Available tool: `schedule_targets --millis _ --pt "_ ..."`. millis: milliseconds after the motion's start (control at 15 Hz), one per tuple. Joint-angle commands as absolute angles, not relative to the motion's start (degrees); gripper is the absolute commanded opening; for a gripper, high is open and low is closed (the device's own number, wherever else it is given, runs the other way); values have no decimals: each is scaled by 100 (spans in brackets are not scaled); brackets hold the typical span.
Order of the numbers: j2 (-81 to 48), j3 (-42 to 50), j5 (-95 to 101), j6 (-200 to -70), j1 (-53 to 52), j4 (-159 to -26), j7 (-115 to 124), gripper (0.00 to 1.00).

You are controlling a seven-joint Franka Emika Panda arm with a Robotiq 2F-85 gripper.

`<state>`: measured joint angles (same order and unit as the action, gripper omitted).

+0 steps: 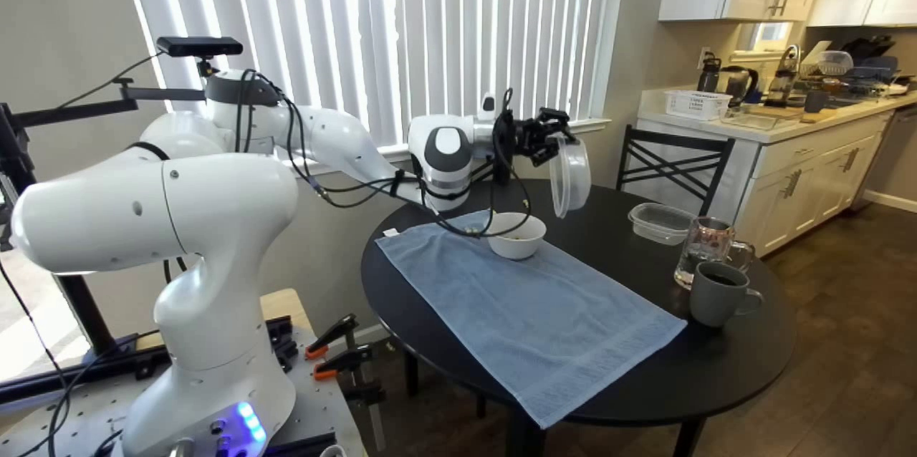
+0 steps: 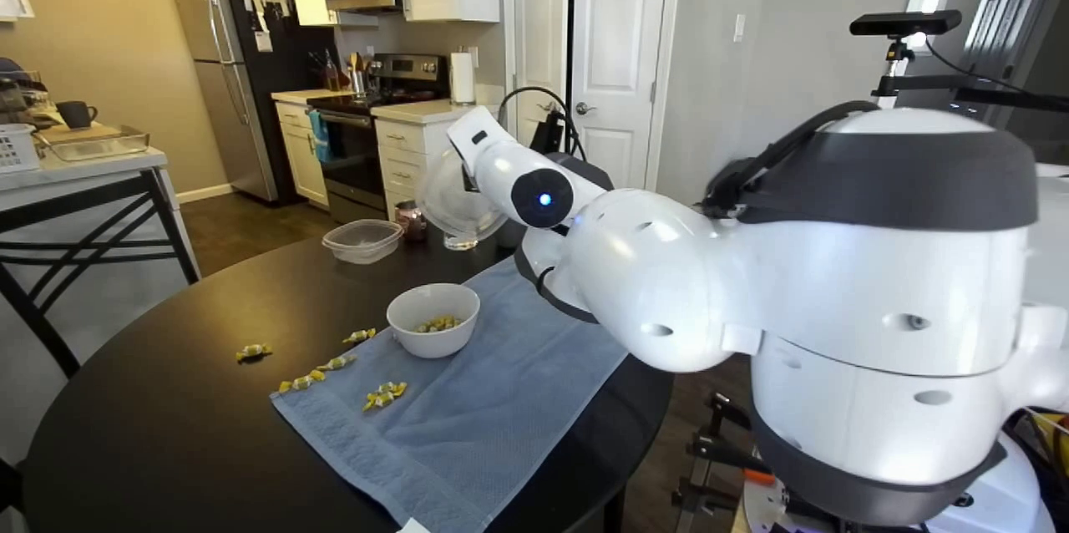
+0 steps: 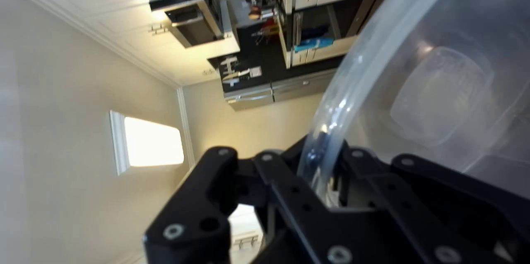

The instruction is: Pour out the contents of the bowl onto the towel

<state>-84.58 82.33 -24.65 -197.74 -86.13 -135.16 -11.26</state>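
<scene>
Holding a clear plastic bowl (image 1: pixel 577 174) by its rim, the gripper (image 3: pixel 325 154) of a white robot arm (image 1: pixel 222 206) hung above a round dark table (image 2: pixel 167 399). The plastic bowl was turned on its side. In the wrist view, two black fingers (image 3: pixel 285 185) were pinching the rim, one on either side of the plastic. On the table lay a large blue towel (image 1: pixel 530 314), and a white bowl (image 2: pixel 430 344) stood upright on it, near one edge. In an exterior view, some of the contents (image 2: pixel 437 323), little yellow pieces, lay in a small heap inside the white bowl. More wrapped pieces (image 2: pixel 385 395) were on the towel or at its edge, and a single piece (image 2: pixel 253 352) rested on the table, apart from the towel. Elsewhere on the table stood a clear rectangular container (image 1: pixel 659 226), a glass mug (image 1: pixel 704 251) and a grey mug (image 1: pixel 716 299), the last just beside the towel's corner.
</scene>
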Motion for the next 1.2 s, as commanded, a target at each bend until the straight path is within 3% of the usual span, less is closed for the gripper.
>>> schedule_targets --millis 0,467,1133 --pt "-7675 7801 -1711 -19867 -7968 -13759 -724 2" --pt "-6229 6944 -785 -19808 -6233 -13181 -619 2" --pt "-3615 5339 603 -19617 -4014 -13394 -969 2"
